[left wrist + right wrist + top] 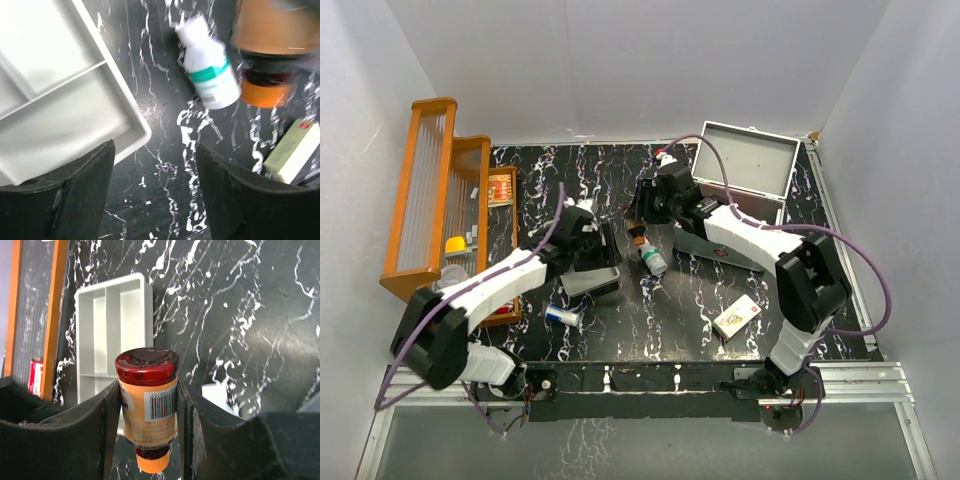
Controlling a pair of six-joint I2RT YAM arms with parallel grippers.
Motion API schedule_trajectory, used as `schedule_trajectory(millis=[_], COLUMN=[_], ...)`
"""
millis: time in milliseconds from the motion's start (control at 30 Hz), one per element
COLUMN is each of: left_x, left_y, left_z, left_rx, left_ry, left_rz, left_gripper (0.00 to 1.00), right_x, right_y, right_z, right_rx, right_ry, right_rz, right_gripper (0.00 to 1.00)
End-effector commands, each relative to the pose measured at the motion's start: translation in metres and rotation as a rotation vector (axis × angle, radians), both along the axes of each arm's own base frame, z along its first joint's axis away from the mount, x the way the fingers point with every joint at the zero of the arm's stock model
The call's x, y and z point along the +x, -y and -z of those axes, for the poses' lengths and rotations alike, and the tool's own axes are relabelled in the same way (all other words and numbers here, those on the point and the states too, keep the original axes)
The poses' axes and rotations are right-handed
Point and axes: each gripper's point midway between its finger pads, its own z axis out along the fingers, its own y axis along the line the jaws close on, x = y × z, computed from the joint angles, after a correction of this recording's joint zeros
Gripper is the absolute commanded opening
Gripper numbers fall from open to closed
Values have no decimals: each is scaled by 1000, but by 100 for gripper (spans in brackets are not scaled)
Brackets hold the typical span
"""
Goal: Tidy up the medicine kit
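Here, the right gripper [148, 390] is clenched on an orange bottle [149, 412]. Its two dark fingers press the label from either side, and the dark red base points away from the wrist. In the top view this gripper hangs over the middle of the table [650, 330], with the bottle hanging below it. Just beside the bottle, on the near side, a white bottle [207, 67] with a green band lies on its side on the marble.

The left gripper [154, 147] is released. Its fingers stand apart with only bare table between them, and they grasp nothing. It hovers just right of the near corner of the tray [131, 112], a shallow grey tray with dividers lying left of centre. The white bottle and the blurred orange one in the right gripper are beyond it. A pale box [737, 315] lies flat further off, towards the near right of the table.

The kit [745, 165] sits at the far right corner of the table, its lid raised, close beside the right gripper. The right arm crosses in front of it. A small vial [563, 316] lies near the left arm's forearm. An orange wooden rack [425, 195] stands along the left edge.
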Motion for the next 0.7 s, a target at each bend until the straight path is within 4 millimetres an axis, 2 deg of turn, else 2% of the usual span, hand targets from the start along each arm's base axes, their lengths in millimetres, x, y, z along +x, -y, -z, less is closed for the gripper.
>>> schedule_trajectory(millis=[0,100,267,467,667], left_x=[11,8,4,0,-4], left_y=[-39,-76,-113,-129,-135], left_z=[-50,-65,-92,-114,-114], left_rx=[22,90,132,118,124], left_ry=[132,187,291,369,377], left_rz=[-252,-401,-534,-588,-604], left_gripper=[66,67,70,72,74], right_x=[26,28,26,28,39], right_y=[-39,-61,-98,-128,-142], right_z=[-25,-24,-11,-1,25], right_rx=[136,159,143,134,47], right_ry=[108,109,114,125,161], right_rz=[-17,-38,-65,-74,-49], right_gripper=[26,27,27,27,31])
